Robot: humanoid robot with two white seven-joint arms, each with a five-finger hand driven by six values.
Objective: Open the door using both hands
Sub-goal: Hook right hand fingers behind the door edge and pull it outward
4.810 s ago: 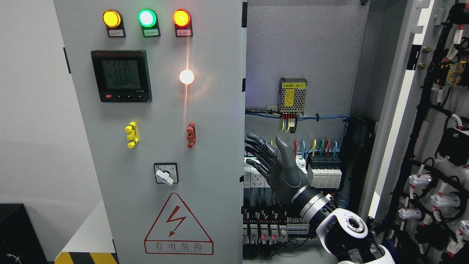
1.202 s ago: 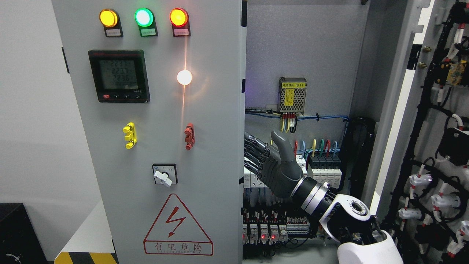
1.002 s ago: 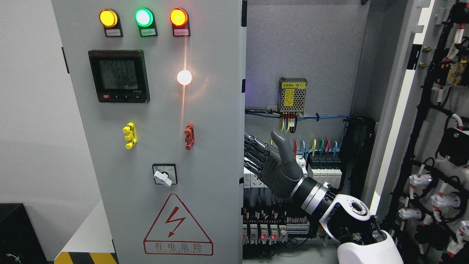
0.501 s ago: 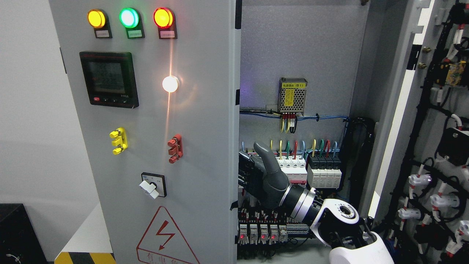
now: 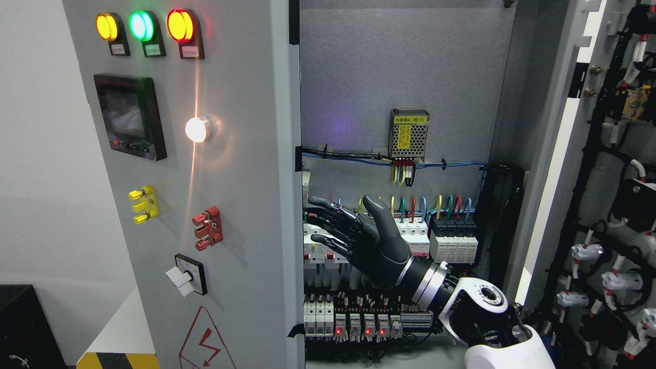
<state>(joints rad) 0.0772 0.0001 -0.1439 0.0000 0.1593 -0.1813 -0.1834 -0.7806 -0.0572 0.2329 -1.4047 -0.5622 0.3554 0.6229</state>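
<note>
head view: the right hand (image 5: 359, 241) comes in from the lower right on a white and silver forearm and reaches leftward into the open electrical cabinet. its fingers (image 5: 328, 215) are stretched out and slightly spread, thumb raised, with nothing in their grasp; the fingertips lie just beside the inner edge of the left door (image 5: 246, 205), though whether they touch it cannot be told. the left hand does not show.

the left door stands at the picture's left, swung partly outward so its grey face is seen at an angle. on it sit three indicator lamps (image 5: 141, 25), yellow, green and red, in a row at the top, a dark meter display (image 5: 130, 117) below them, a glowing white lamp (image 5: 197, 129), a yellow terminal block (image 5: 143, 204), a red terminal block (image 5: 209, 228), a white rotary switch (image 5: 183, 281) and a red lightning warning triangle (image 5: 202, 341) near the bottom edge.

inside the cabinet a perforated power supply with a yellow label (image 5: 409, 133) is mounted on the grey back panel, with blue wiring running beneath it. rows of circuit breakers (image 5: 441, 241) sit behind and below the hand. the right door (image 5: 605, 205) stands wide open at the picture's right, its inside laced with black cable looms and white connectors.
</note>
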